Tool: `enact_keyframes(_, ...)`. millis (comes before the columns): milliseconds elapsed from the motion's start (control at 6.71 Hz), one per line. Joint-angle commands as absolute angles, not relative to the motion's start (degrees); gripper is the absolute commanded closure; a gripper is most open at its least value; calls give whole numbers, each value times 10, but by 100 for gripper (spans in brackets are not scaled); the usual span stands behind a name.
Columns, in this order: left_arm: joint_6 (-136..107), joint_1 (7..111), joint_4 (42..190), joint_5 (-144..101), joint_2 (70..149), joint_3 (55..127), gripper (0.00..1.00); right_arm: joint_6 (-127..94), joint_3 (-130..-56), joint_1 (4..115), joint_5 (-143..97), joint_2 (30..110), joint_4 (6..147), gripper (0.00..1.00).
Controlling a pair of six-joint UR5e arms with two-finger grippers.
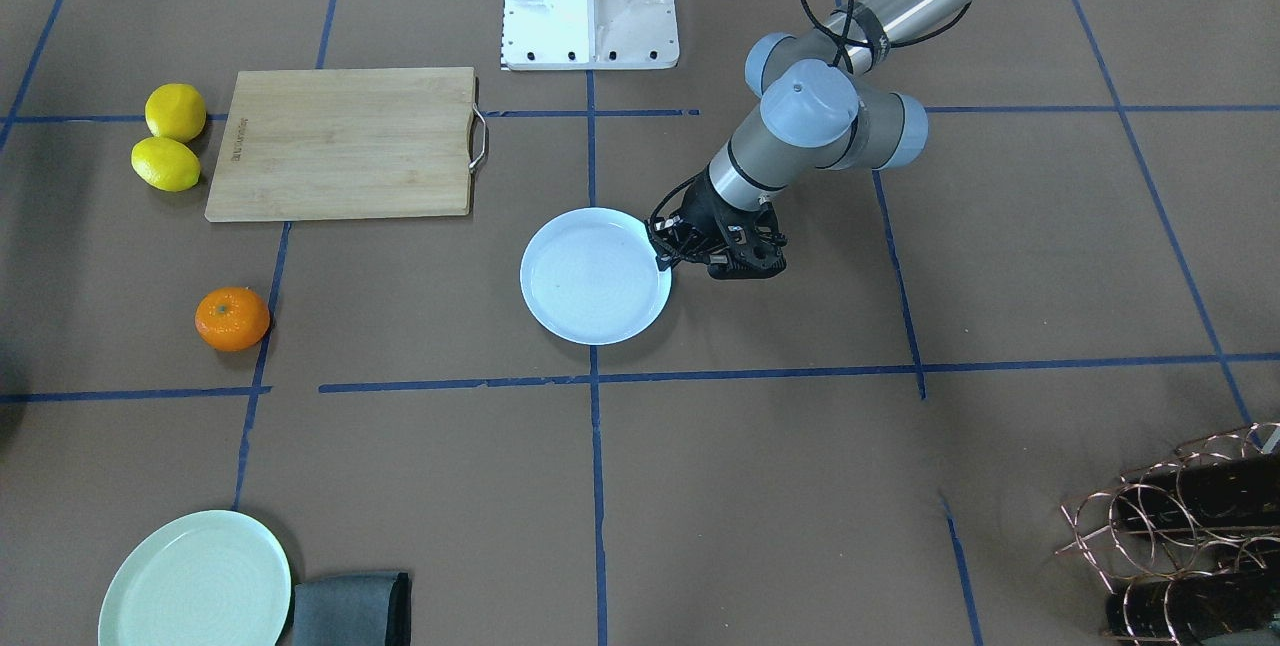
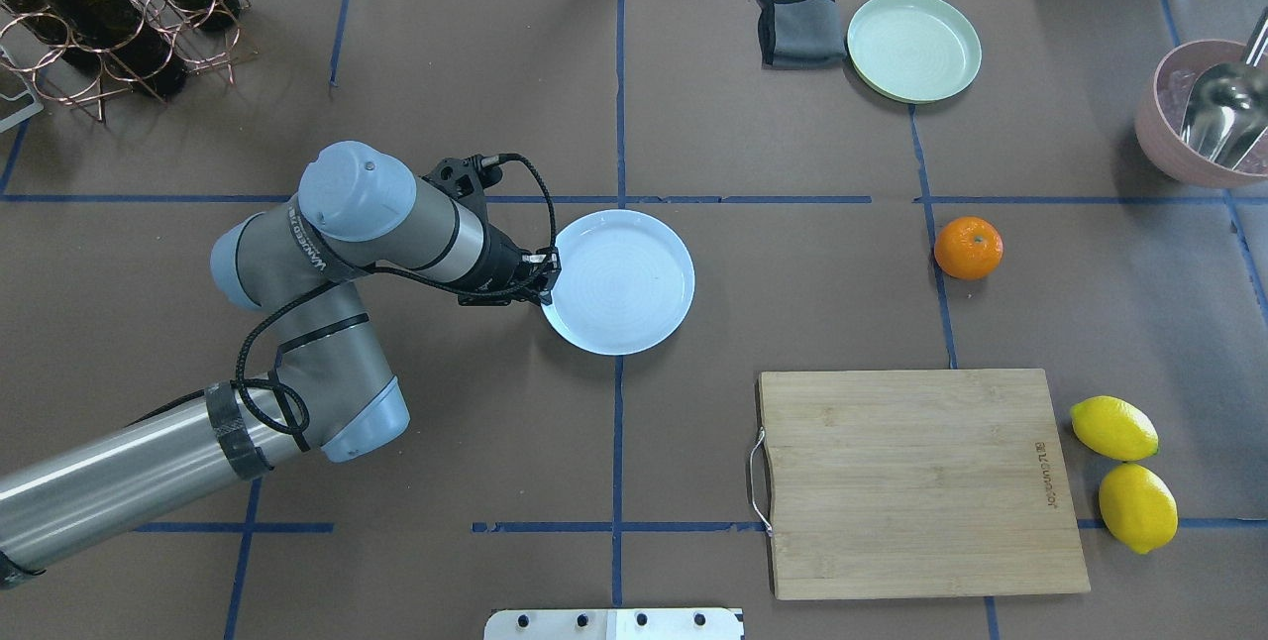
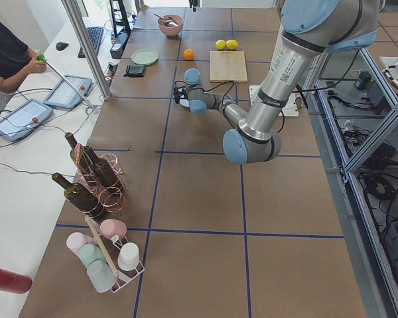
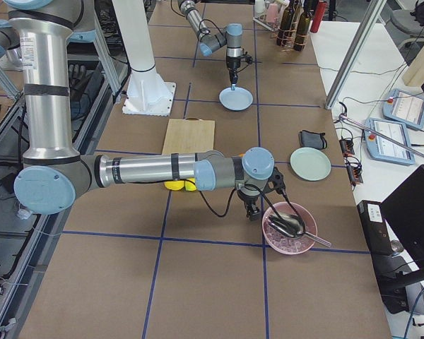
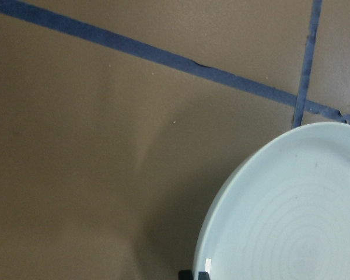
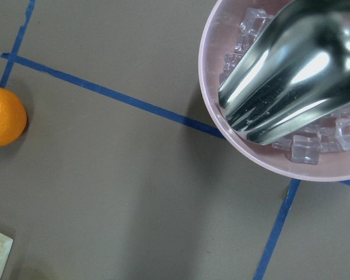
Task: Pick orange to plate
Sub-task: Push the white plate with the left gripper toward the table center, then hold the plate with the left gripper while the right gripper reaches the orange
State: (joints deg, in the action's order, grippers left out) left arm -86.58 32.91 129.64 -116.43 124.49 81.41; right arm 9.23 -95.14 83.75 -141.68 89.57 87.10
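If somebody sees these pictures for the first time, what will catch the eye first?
The bright orange stands out, alone on the brown table, on the robot's right side beyond the wooden board. Next comes the left gripper, set at the rim of the empty pale blue plate near the table's middle. Two yellow lemons lie beside the board.

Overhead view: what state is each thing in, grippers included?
plate, empty.
orange, lying free, well apart from the plate.
left gripper, at the plate's rim; nearly shut.
pink bowl, holds ice cubes and a metal scoop.
right gripper, beside the pink bowl; open or shut unclear.
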Motion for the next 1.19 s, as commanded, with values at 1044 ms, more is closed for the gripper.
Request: enact_keyframes(1044,-881,335,1312,-1154,1222,889,8,-617,-991,530,-1214,825,617,0)
